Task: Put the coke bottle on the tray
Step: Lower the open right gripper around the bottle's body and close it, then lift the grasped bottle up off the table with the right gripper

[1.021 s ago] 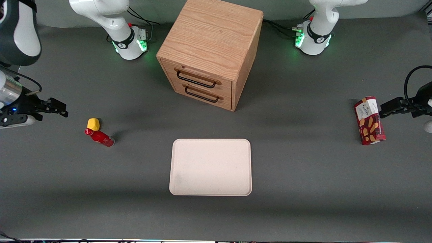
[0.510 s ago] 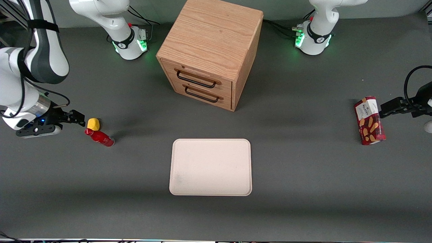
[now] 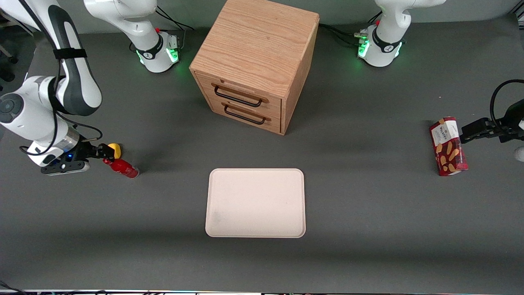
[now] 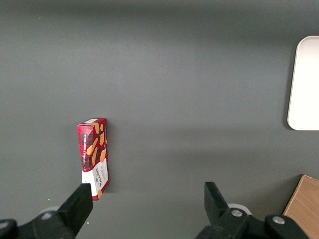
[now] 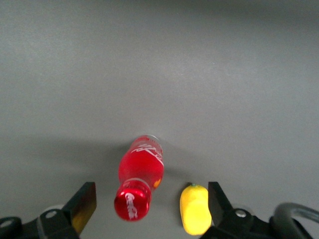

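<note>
You are looking at a robotics laboratory bench, not a home or a shop. The dark grey table point(image 3: 368, 213) is a plain matte work surface with two white robot arm bases point(image 3: 157, 51) bolted at the edge farthest from the front camera, each lit by green status lights and fed by loose black cables point(image 3: 339, 30). The gripper point(image 3: 104, 153) of the working arm hangs well above the table, fingers spread apart, with a wrist camera view of its own. The few props, a wooden two-drawer cabinet point(image 3: 256, 61), a cream tray point(image 3: 256, 203) and a biscuit box point(image 3: 447, 146), are set well apart like test items.
</note>
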Controlling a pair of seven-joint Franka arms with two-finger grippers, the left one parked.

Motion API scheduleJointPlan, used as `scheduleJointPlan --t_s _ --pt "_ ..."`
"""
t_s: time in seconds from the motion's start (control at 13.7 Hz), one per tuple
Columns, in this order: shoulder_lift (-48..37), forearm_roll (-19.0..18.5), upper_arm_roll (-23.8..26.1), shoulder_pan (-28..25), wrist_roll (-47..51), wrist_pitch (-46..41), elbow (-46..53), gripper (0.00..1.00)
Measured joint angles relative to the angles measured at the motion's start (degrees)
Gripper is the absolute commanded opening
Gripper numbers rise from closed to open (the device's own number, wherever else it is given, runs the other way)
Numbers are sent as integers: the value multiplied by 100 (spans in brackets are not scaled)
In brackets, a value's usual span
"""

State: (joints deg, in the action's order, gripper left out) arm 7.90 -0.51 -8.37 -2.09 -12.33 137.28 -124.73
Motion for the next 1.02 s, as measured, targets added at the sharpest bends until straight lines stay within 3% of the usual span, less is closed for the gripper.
scheduleJointPlan --t_s 0.29,0.8,0.95,1.02 --pt "47 19 7 0 0 93 -62 95" --pt "47 22 60 0 0 -37 -68 19" --pt "48 34 93 -3 0 -48 -70 3" --pt "48 34 94 -3 0 -48 -70 0"
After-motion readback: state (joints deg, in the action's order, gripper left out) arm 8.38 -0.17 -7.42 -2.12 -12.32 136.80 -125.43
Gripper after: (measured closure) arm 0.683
